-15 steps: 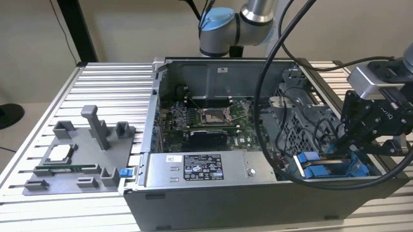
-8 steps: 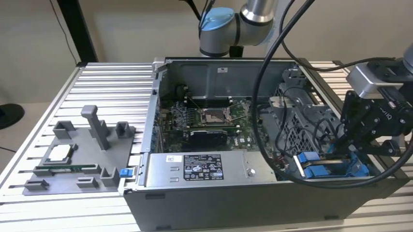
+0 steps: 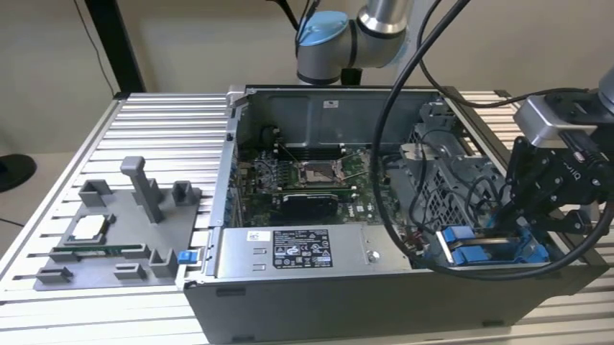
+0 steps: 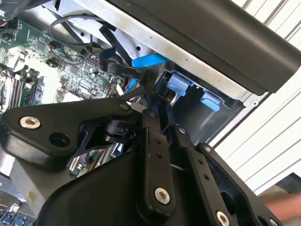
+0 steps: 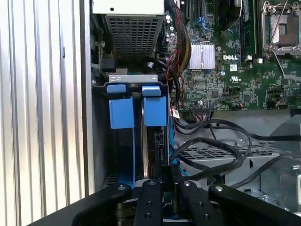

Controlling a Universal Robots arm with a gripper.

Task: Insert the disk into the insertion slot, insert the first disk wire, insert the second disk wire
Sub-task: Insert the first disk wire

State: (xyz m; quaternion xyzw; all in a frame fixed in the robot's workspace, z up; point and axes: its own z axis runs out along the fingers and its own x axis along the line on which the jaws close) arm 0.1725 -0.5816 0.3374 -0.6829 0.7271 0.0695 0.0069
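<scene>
Slotted aluminium tabletop (image 3: 154, 122) carrying an open computer case (image 3: 317, 309), with a grey parts fixture (image 3: 106, 237) towards the exterior view's left. Inside the case lie the motherboard (image 3: 307, 180) and a labelled power-supply box (image 3: 287, 251). The arm reaches over the case at the exterior view's right.

Insertion slot (image 5: 129, 79): a grey metal bay with bright blue rails and tabs, set in the corner of the case beside the power-supply box. The disk (image 5: 151, 150) stands edge-on inside it, between the blue rails and under a blue tab, so the first step appears done.

Hand (image 5: 169, 175): at the open end of the slot, just beside the exposed end of the disk. Its fingers (image 4: 149, 89) are drawn close together, and they appear to pinch the connector end of a black disk wire (image 4: 120, 68), which loops away over the grey perforated metal beside the motherboard. The contact itself is partly hidden by the linkage.

Handling, as judged: the disk is stiff, dense and sensitive to shock, and is best held by its blue carrier frame, not its faces. The wire is limp along its length and rigid only at the small plug, so the plug body is the sound place to grip. Its contacts would bend if it were pushed in skewed.
</scene>
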